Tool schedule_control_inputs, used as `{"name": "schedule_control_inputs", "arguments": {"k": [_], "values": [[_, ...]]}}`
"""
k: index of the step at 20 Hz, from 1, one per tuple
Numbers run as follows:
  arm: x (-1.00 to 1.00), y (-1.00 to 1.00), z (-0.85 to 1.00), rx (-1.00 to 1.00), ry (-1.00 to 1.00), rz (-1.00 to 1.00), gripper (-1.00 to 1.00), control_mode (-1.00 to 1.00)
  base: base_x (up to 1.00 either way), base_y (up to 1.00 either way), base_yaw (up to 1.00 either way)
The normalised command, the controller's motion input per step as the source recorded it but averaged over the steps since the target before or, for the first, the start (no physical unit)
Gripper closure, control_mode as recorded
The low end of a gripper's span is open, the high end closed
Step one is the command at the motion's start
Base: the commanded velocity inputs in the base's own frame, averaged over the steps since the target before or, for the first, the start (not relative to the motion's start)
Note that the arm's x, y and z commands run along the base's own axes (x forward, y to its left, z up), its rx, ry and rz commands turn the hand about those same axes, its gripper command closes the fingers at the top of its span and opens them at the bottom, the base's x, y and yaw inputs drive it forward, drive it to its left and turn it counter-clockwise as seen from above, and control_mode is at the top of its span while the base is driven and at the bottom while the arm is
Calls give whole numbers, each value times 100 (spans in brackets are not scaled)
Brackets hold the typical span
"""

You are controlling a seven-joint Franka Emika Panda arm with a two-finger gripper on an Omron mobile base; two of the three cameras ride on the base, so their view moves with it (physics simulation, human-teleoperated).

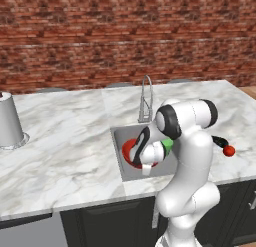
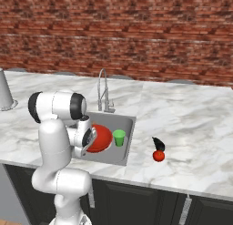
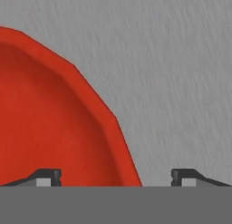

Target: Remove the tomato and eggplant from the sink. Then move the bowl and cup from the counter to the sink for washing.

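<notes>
The end effector (image 3: 116, 177), its fingers spread apart and holding nothing, hangs over the red bowl (image 2: 101, 137) lying beside the green cup (image 2: 119, 137) in the sink (image 2: 129, 124).

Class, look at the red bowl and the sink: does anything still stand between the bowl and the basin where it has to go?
Nothing visible does. The bowl already lies inside the sink, beside the green cup. The gripper sits just above the bowl's rim with its jaws wide apart.
</notes>
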Motion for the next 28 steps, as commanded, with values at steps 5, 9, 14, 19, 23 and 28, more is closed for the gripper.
{"name": "schedule_control_inputs", "arguments": {"k": [5,9,14,19,23,28], "values": [[-4,7,18,0,0,2,-100,-100,0,0,0],[-8,4,25,0,0,2,-100,-100,0,0,0],[-16,0,28,0,1,0,-100,-100,0,0,0],[-18,0,29,0,1,0,-100,-100,0,0,0],[-9,0,32,0,5,1,-100,-100,0,0,0],[-12,0,36,0,0,1,-100,-100,0,0,0]]}}
